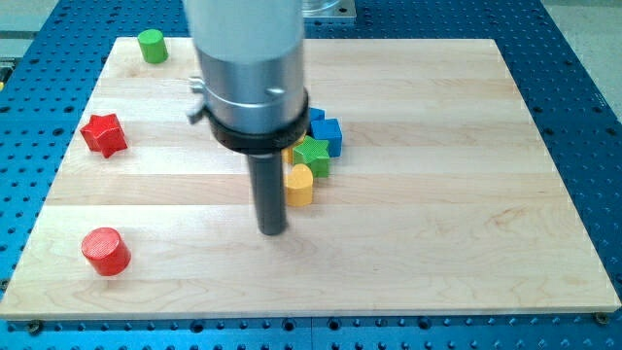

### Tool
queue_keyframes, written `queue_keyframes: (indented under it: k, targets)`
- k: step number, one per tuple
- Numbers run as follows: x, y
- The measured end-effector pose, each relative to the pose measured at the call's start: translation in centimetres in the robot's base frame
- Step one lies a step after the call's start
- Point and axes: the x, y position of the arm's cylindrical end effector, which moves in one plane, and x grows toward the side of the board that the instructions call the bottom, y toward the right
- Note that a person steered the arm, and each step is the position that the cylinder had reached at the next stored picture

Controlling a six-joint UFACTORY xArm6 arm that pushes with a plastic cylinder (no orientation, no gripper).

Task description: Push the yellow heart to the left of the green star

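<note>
The arm carries no jaws; it ends in a plain dark rod, so nothing is clamped or held. The tip (pixel 273 231) rests on the wooden board (pixel 437 224), just toward the view's bottom-left of the yellow heart (pixel 299 184), very close to it; whether the two touch cannot be told. Nearest the view's bottom edge, well to the left of the heart, stands the red cylinder (pixel 105 250). The board to the heart's right and below it lies open as far as the edges. Just above the heart, touching it, sits the green star (pixel 313 155), and against the star's upper right is a blue block (pixel 328 133), in full view. Farther off to the left of the heart lies the red star (pixel 104 134), and beyond it, near the far edge, the green cylinder (pixel 151 45).
</note>
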Motion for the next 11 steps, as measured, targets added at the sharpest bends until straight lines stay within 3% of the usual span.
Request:
queue_keyframes:
  k: [1, 5, 8, 10, 11]
  targets:
    - [-0.8, 4.4]
    - [-3.6, -2.2]
    - [-7.7, -3.5]
    - [7.7, -3.1]
    - [7.5, -9.5]
